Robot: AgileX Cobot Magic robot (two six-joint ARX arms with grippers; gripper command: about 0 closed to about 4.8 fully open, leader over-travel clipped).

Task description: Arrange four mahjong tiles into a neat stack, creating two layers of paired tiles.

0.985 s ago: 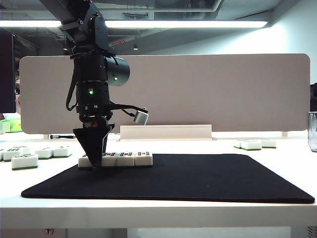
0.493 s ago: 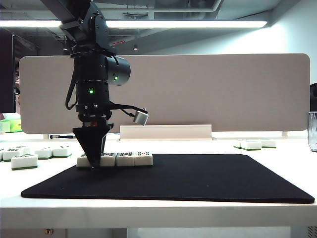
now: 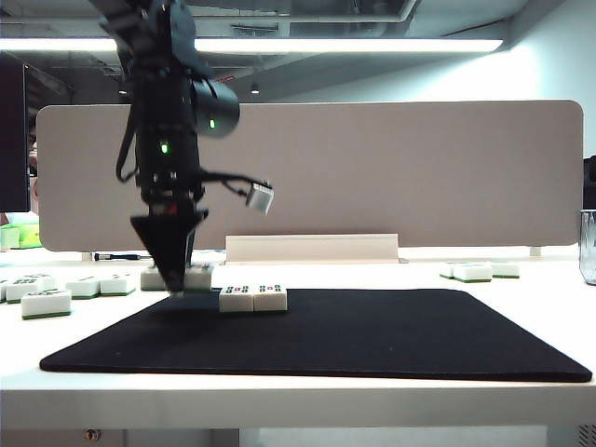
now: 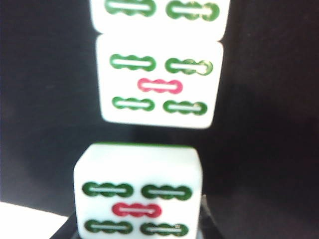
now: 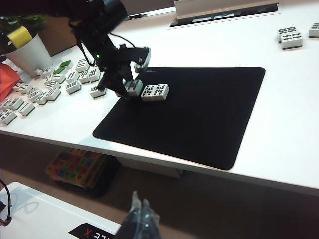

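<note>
Two mahjong tiles (image 3: 252, 298) lie side by side on the black mat (image 3: 372, 335), near its back left. My left gripper (image 3: 175, 284) points down just left of them, shut on two more mahjong tiles (image 3: 198, 277) at their seam, raised slightly above the mat. In the left wrist view one held tile (image 4: 138, 194) sits between the jaws of the left gripper (image 4: 138, 226), with the resting pair (image 4: 159, 82) beyond it. The right wrist view shows the held tile (image 5: 133, 87) beside the pair (image 5: 155, 92). My right gripper (image 5: 141, 209) hangs shut and empty, off the table's front.
Several loose tiles (image 3: 47, 303) lie on the white table left of the mat, a few more (image 3: 480, 271) at the back right. A beige partition (image 3: 419, 168) closes the back. A white cup (image 5: 30, 55) stands far left. A glass (image 3: 588, 247) stands at the right edge.
The left gripper has risen and shifted slightly left, lifting the two left tiles out of the row of four. Two tiles stay on the mat. The right arm has not moved.
</note>
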